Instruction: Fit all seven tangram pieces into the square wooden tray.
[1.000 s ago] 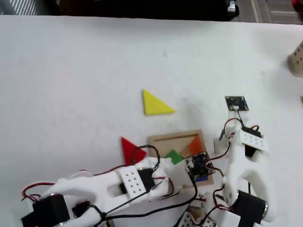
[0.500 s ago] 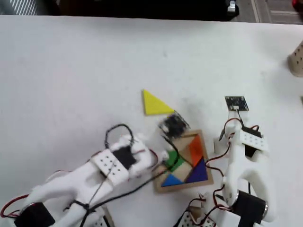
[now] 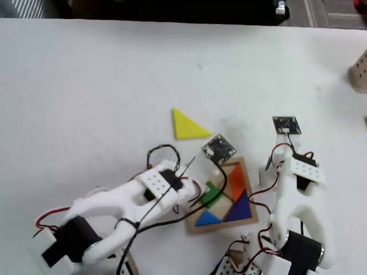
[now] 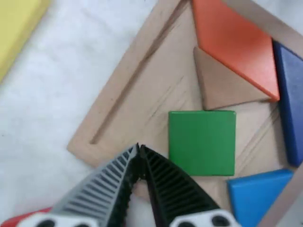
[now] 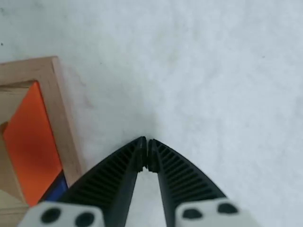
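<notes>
The square wooden tray (image 3: 250,189) lies near the table's front and holds a green square (image 3: 211,192), an orange piece (image 3: 237,179), a dark blue triangle (image 3: 241,208) and a light blue triangle (image 3: 207,218). In the left wrist view my left gripper (image 4: 139,149) is shut and empty, its tips over the tray's rim (image 4: 102,124) beside the green square (image 4: 202,142). Behind it peeks a sliver of a red piece (image 4: 19,220). A yellow triangle (image 3: 188,125) lies on the table beyond the tray. My right gripper (image 5: 145,143) is shut over bare table just right of the tray's edge (image 5: 64,118).
The left arm (image 3: 132,200) stretches from the front left toward the tray. The right arm (image 3: 293,189) stands right of the tray. A perforated beige object (image 3: 359,72) sits at the right edge. The table's far half is open white surface.
The left arm swung off the tray's near side and now comes in from the left, uncovering the blue pieces and covering the red triangle. The right arm kept still.
</notes>
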{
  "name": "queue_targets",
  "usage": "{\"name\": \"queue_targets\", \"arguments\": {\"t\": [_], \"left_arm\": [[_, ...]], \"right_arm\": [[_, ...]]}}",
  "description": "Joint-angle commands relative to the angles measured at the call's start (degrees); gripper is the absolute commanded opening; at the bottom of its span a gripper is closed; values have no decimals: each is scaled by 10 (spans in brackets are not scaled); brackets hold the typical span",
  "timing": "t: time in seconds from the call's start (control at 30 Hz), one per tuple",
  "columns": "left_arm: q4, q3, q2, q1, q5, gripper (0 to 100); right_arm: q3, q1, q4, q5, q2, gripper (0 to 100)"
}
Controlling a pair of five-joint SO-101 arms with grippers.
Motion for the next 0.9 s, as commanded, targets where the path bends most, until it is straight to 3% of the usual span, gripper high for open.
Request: {"name": "queue_targets", "arguments": {"t": [0.0,0.23,0.57,0.87], "left_arm": [[12,-24,-2,21,8,37],[46,-24,-3,113,8,37],[43,-25,-3,116,8,37],[-15,-24,0,115,8,37]], "right_arm": [[-5,0,-7,5,-22,18],[-5,0,-7,5,-22,18],[-5,-3,-7,5,-22,18],[-5,-3,-7,5,-22,18]]}}
